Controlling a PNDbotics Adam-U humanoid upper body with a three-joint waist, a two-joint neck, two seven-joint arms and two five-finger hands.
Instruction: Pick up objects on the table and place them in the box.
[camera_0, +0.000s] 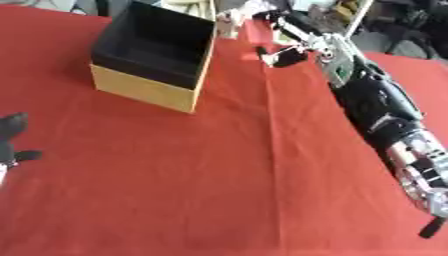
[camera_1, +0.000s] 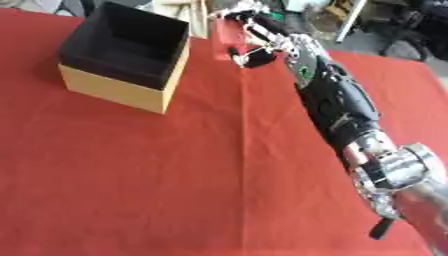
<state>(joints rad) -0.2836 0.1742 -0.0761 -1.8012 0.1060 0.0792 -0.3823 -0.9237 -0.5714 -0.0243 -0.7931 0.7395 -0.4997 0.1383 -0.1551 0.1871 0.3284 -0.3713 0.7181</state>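
The box (camera_0: 144, 87) has tan outer walls and a black inside and stands at the table's far left; I see nothing in it. My right arm stretches along the right side to the far edge. Its hand (camera_1: 262, 37) is just right of the box's far corner, fingers (camera_1: 241, 12) stretched forward and thumb (camera_1: 252, 60) hanging apart below them. A pale red thing (camera_1: 224, 34) lies between thumb and fingers at the table's far edge; I cannot make out its shape or whether the hand touches it. My left hand (camera_0: 10, 131) hovers at the lower left edge, fingers relaxed and holding nothing.
A red cloth (camera_0: 219, 165) covers the table, with a crease running down its middle. A small white thing (camera_0: 229, 22) stands just beyond the box's far right corner. Chairs and clutter lie beyond the far edge.
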